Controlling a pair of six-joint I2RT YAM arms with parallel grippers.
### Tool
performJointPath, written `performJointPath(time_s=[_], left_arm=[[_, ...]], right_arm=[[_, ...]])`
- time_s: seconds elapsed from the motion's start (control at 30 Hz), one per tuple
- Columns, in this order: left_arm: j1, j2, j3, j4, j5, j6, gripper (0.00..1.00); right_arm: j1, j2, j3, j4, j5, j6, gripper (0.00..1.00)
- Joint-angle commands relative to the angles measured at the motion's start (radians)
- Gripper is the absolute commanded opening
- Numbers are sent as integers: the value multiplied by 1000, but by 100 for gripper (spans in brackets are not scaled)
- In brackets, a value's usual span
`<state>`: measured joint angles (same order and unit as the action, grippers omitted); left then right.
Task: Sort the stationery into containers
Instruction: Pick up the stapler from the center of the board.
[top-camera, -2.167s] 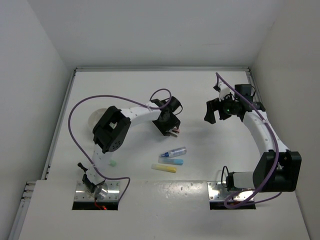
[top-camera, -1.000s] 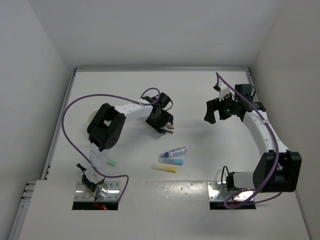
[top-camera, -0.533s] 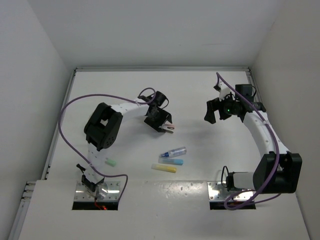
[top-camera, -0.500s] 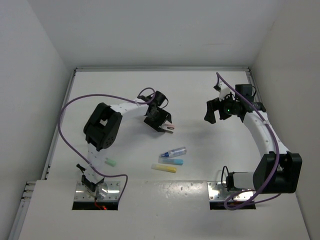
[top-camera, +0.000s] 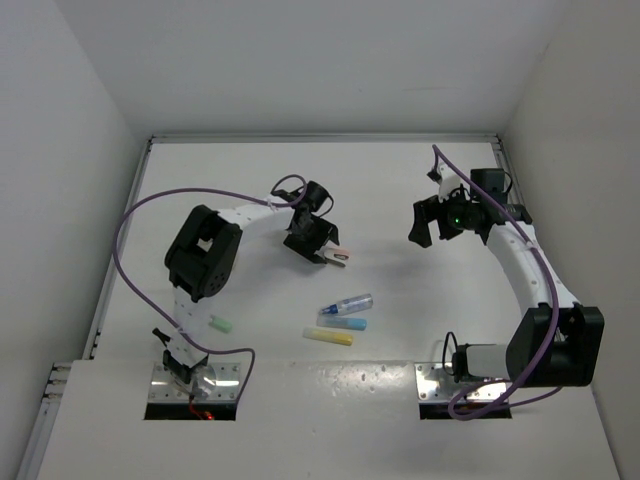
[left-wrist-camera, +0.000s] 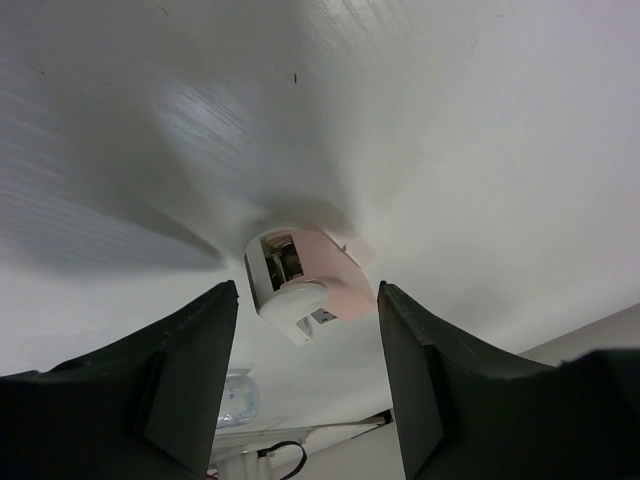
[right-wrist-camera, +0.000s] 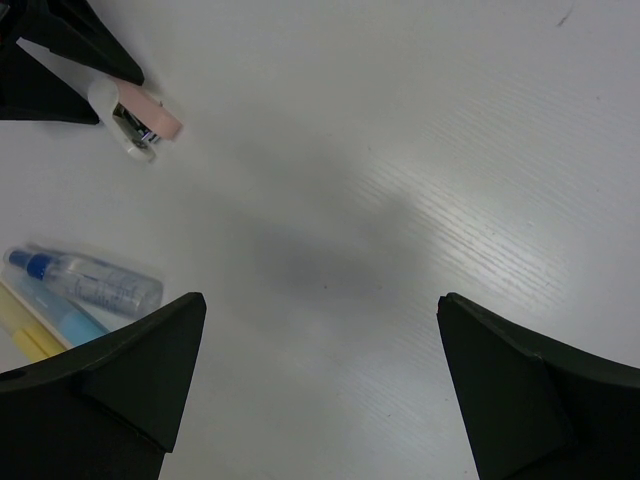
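Observation:
My left gripper (top-camera: 326, 251) is open and low over the table, its jaws on either side of a small pink and white item (top-camera: 340, 257). In the left wrist view this item (left-wrist-camera: 300, 283) lies on the table between the open fingertips (left-wrist-camera: 306, 290), touching neither. A clear blue-capped tube (top-camera: 348, 303), a light blue marker (top-camera: 347, 323) and a yellow marker (top-camera: 329, 337) lie together at mid table. A green marker (top-camera: 221, 324) lies near the left arm's base. My right gripper (top-camera: 418, 226) is open and empty above bare table (right-wrist-camera: 322, 300). The white dish is hidden behind the left arm.
The right wrist view shows the pink item (right-wrist-camera: 142, 123), the tube (right-wrist-camera: 90, 283) and the light blue marker (right-wrist-camera: 60, 318) at its left side. White walls close the table at the back and both sides.
My left arm has swung left and its gripper has drawn back a little to the left. The pink item has also moved a little to the left. The right arm has not moved.

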<state>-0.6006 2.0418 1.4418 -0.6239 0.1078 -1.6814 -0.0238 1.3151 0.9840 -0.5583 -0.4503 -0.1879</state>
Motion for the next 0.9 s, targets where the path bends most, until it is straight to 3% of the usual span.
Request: performJointPath(time_s=[0.0,0.33,0.5,0.6,0.67,0.73,0.87], left_arm=[[1,8,6,-20,-2,-5,64],[-8,64,83,-74,-11,5,64],[-8,84,92,-74,-11,5,58],[-8,84,92,-74,-11,5,51],[-8,84,92,-74,-11,15,31],[-8,84,92,-63,-2,15,18],[-18,84,92,-53,7,37,11]], right_arm=[[-4,-27,5,24,-21,-12,100],[-4,-27,5,24,-21,-12,100],[-4,-36,5,24,-21,-12,100],[-4,-36,5,24,-21,-12,100],[-4,-36,5,24,-21,-12,100],[-4,-36,5,24,-21,-12,100],[-4,-36,5,24,-21,-12,100]])
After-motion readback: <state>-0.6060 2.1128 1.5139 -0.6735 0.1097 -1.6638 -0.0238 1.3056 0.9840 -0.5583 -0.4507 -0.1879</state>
